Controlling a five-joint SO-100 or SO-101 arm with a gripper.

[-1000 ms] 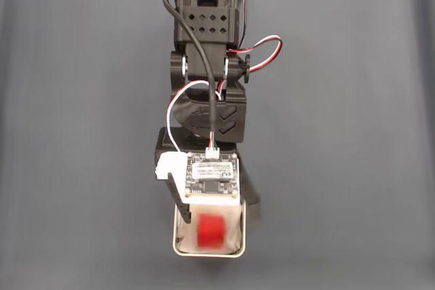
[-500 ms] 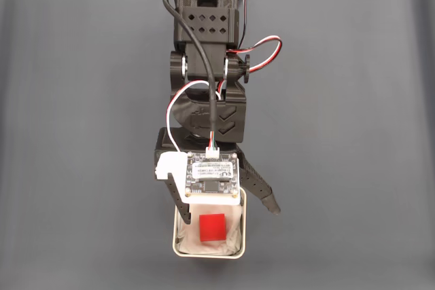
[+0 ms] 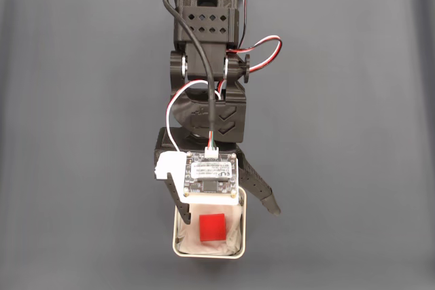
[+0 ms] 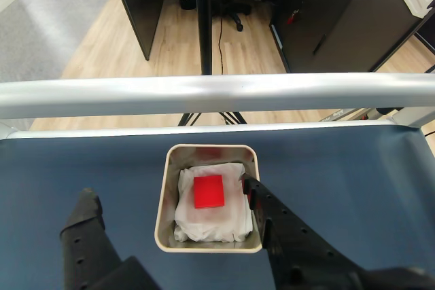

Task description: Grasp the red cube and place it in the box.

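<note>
So my hand is spread wide open, gripping nothing. The red cube sits on the white lining inside the box, near the counter's bottom edge in the fixed view.

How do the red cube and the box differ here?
The red cube is bright red and solid; the box is a light-grey open tray with white lining. The cube is about a third of the box's width. The cube lies inside; the box sits on the dark mat. Both look square from above.
</note>
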